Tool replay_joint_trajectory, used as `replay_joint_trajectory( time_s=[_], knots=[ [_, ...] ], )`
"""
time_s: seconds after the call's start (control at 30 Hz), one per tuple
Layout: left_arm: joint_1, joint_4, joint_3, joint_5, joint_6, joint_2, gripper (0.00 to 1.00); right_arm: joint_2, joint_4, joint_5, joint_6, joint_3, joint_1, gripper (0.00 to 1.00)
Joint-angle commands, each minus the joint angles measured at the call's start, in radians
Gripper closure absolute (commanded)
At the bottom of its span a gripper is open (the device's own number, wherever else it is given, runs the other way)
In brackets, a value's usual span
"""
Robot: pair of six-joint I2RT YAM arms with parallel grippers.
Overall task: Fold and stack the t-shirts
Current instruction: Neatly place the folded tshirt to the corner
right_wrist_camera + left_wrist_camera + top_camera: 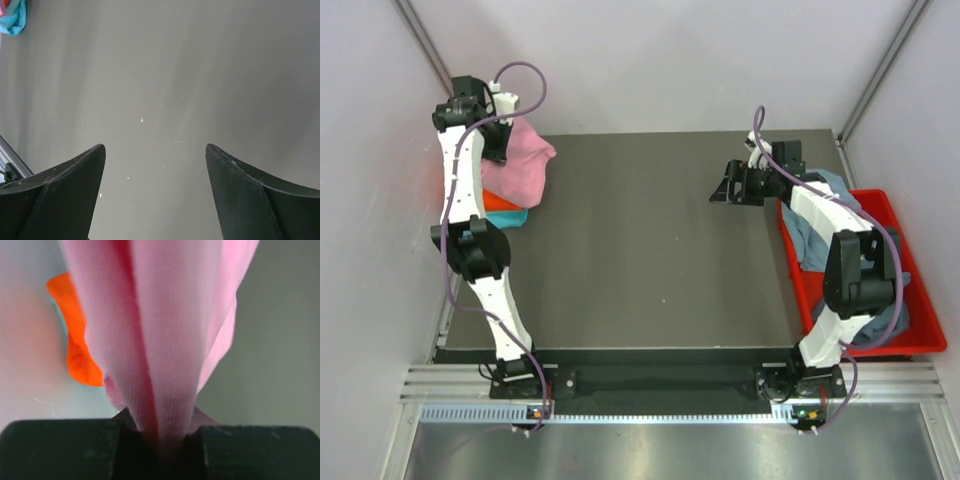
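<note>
One pink t-shirt (165, 340) pinched in left hand (160, 440), partly hiding orange t-shirt (77, 355); right hand (155, 146) spread wide.

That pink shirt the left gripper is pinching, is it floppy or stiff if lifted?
Probably floppy: the pink shirt drapes in soft folds from the left gripper. Likely light too, since the knit looks thin.

- No writing, label, brand, number or sign can be read in any view.
- On the pink t-shirt (165, 340): plain cloth, no print to read.
- On the red bin (923, 305): no legible marking.
</note>
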Motion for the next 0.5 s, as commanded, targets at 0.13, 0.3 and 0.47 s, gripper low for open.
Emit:
replay_joint_trajectory(
  time_s=[0.13, 0.3, 0.47],
  knots=[
    [0.033, 0.126, 0.010, -0.113, 0.014, -0.085, 1.00, -0.088, 0.043, -0.015, -0.013, -0.028, -0.009, 0.18],
    [0.048, 0.196, -0.063, -0.220, -0.002, -0.080, 1.00, -0.105, 0.041, -0.015, -0.015, -0.049, -0.015, 0.18],
    [0.057, 0.305, -0.183, -0.377, 0.043, -0.065, 1.00, -0.121, 0.041, -0.014, -0.016, -0.068, -0.030, 0.18]
  ],
)
